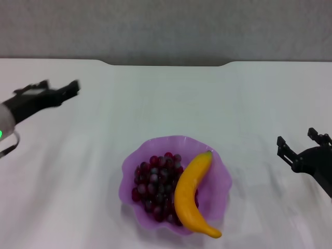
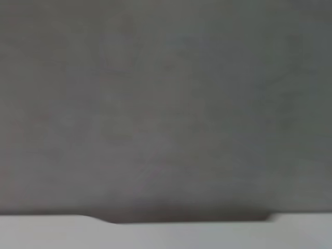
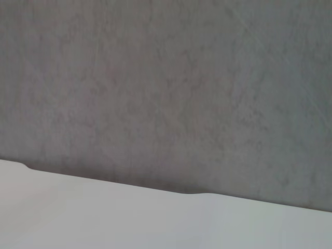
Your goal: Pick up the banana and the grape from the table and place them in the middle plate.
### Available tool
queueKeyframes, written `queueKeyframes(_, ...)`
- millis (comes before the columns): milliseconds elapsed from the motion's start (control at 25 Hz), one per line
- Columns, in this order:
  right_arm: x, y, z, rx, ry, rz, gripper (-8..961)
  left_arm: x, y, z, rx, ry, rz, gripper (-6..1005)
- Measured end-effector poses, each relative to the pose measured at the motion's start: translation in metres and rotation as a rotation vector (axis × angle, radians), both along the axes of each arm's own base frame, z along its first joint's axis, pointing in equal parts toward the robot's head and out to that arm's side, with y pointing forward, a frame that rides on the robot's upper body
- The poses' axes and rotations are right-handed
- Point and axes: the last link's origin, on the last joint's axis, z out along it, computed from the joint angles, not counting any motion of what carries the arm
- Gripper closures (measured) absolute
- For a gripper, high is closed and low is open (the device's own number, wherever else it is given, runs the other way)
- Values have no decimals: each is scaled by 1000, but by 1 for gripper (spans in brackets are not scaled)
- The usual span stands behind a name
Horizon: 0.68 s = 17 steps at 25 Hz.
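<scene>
At the bottom centre of the head view, the plate (image 1: 130, 165) is seen resting on the white worktop (image 1: 249, 104), and both fruits are already held in it. The banana (image 1: 190, 193) is laid along the plate's right side, its green stem tip pointing to the upper right and its other end reaching over the lower rim. The grapes (image 1: 155, 189) are heaped in the left half of the plate, touching the banana along its outer curve.

Farther up, at the right edge of the frame, the right pincer (image 1: 297, 148) is held well apart from the plate, its fingers spread and nothing pinched between them. At the upper left of the frame, the left pincer (image 1: 61, 91) is held above the worktop, also well away from the plate; nothing is carried by it, and its fingers are spread.

Only the worktop's notched far edge and a grey wall are shown in both wrist views.

The task is judged to be finished: both fruits are placed, and no fruit is seen left on the worktop.
</scene>
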Motion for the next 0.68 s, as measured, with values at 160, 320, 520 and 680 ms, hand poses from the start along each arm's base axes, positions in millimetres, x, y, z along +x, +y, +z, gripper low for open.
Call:
queueKeyframes(160,0,0,0,1,1,-2,106,-30,-7,-6,56,49,26,105)
queueKeyframes(320,1,0,2,7,1,-4,105,-51,-14,-14,118,84,19,106)
queueKeyframes(520,1,0,2,10,4,-7,105,-76,-33,-20,238,108,-8,106)
queueKeyframes(680,1,0,1,11,4,-7,105,-85,-49,-20,330,124,-45,106)
